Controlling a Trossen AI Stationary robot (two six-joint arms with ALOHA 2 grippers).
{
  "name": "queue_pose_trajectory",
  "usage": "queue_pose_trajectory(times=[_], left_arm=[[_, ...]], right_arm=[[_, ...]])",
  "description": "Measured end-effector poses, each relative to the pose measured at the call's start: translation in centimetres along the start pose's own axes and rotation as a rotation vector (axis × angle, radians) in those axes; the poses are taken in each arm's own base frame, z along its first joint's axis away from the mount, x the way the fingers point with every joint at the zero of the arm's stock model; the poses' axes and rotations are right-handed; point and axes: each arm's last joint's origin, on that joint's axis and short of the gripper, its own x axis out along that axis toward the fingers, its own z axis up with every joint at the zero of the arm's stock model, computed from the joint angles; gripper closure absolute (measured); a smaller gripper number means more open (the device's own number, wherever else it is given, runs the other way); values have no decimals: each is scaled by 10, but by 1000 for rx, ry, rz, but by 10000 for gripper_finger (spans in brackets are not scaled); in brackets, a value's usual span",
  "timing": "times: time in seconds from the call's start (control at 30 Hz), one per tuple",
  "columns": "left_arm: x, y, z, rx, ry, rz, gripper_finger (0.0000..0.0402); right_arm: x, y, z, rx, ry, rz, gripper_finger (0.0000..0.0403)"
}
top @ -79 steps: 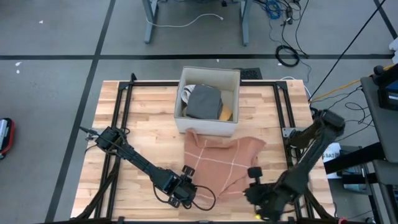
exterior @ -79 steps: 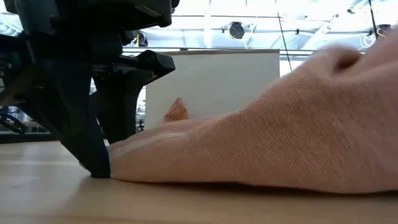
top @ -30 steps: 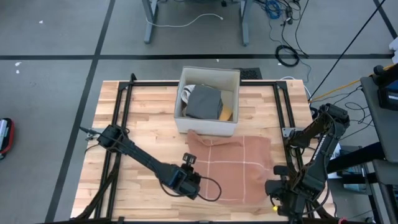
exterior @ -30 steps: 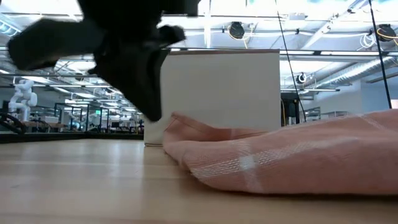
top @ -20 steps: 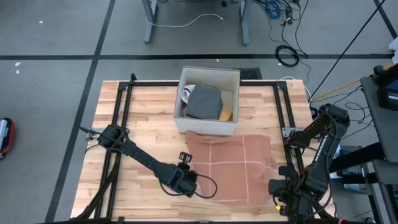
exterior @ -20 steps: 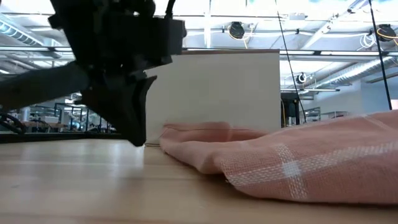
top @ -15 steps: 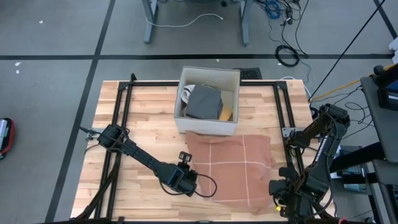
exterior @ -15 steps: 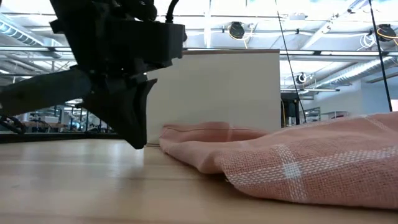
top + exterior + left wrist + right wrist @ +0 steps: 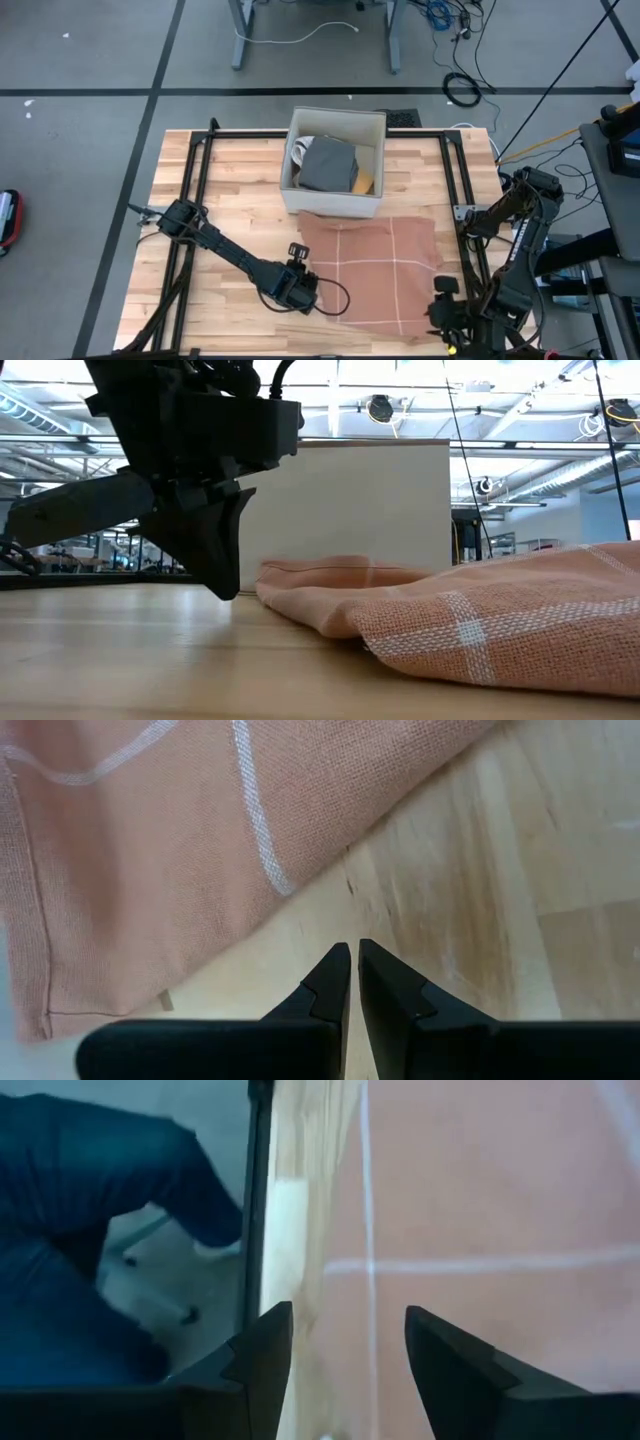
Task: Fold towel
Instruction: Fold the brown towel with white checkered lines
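Wooden worktop (image 9: 230,190), pale planks, black frame rails along both sides; grey floor with cables beyond the far edge. We note a white box (image 9: 335,165) standing at the middle of the far edge, holding a grey folded cloth (image 9: 327,165) and something yellow that we cannot make out. We see the towel (image 9: 375,270), salmon pink with thin white lines, lying spread flat on the worktop from the foot of the box toward the near edge, closer to the right side; its far edge touches the box wall. From table height the towel (image 9: 470,625) shows low ridges and a raised fold at the right. We find the left gripper (image 9: 300,290) down at the worktop just beside the towel's near left corner, fingers together and holding nothing; its wrist camera shows the two closed tips (image 9: 350,982) over bare wood, the towel's edge (image 9: 150,870) just ahead of them. The right gripper (image 9: 450,318) sits at the near right corner of the worktop, just off the towel's near right corner; its fingers (image 9: 265,1355) stand apart with nothing between them, towel (image 9: 480,1230) and worktop edge ahead. Blue fabric (image 9: 80,1230) shows beyond that edge; we cannot tell what it belongs to.
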Motion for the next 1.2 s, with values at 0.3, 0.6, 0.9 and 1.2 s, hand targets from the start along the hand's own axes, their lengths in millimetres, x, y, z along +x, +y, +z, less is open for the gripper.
queue_pose_trajectory(times=[0.3, 0.6, 0.9, 1.2], left_arm=[[0, 0, 0, 0, 0, 0, 370], [0, 0, 0, -1, 0, 0, 370], [0, 0, 0, -1, -1, 1, 370], [0, 0, 0, -1, -1, 1, 370]], right_arm=[[2, -6, 13, -121, -198, -123, 221], [6, -14, 25, -108, -243, -178, 221], [8, -18, 31, -144, -271, -221, 221], [10, -22, 36, -149, -270, -240, 221]])
